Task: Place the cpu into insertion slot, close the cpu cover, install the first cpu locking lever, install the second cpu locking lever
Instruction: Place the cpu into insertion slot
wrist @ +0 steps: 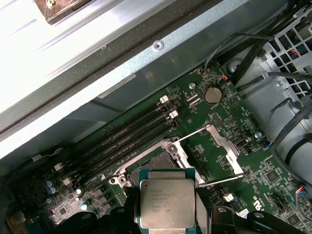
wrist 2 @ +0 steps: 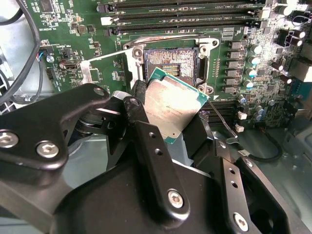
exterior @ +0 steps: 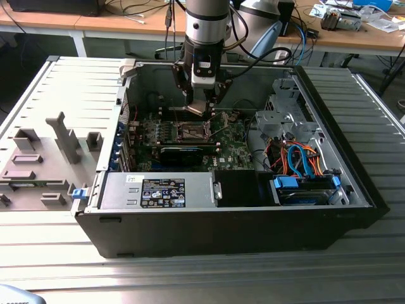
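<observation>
Two fingers (wrist 2: 146,136) of the gripper (exterior: 201,106) were clamped on opposite edges of the cpu (wrist 2: 173,109), in the upper middle of the exterior view. The insertion slot (wrist 2: 170,61) lay bare just beyond the chip's leading corner, not touching it, and the cpu cover (wrist: 228,152) was swung open beside it. The chip sat tilted and turned against the slot's square. In the first wrist view it hid the slot's near edge.

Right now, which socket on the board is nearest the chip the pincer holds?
The square slot with the silvery rim, right by the cpu. The long black memory slots lie beyond it.
</observation>
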You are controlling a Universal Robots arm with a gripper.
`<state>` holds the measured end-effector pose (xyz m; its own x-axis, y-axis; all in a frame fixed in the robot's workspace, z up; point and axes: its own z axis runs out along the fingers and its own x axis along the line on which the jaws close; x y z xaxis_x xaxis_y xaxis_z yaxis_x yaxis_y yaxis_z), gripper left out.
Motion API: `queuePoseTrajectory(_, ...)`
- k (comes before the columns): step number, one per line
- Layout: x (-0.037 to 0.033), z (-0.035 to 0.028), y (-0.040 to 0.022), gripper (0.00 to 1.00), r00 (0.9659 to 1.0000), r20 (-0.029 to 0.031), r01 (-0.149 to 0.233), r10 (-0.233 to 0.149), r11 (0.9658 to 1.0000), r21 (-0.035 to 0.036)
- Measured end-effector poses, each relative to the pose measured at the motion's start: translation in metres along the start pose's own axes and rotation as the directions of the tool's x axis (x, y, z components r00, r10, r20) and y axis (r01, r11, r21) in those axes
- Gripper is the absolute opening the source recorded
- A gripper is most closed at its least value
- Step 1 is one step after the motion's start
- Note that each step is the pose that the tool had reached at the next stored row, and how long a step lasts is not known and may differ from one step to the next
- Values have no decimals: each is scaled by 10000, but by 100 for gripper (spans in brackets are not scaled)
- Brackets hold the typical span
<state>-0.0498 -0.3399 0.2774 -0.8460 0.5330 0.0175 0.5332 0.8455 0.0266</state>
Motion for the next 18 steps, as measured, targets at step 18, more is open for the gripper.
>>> queuePoseTrajectory(18,0,1,0,55,9999,3,-116,116,9999,-3)
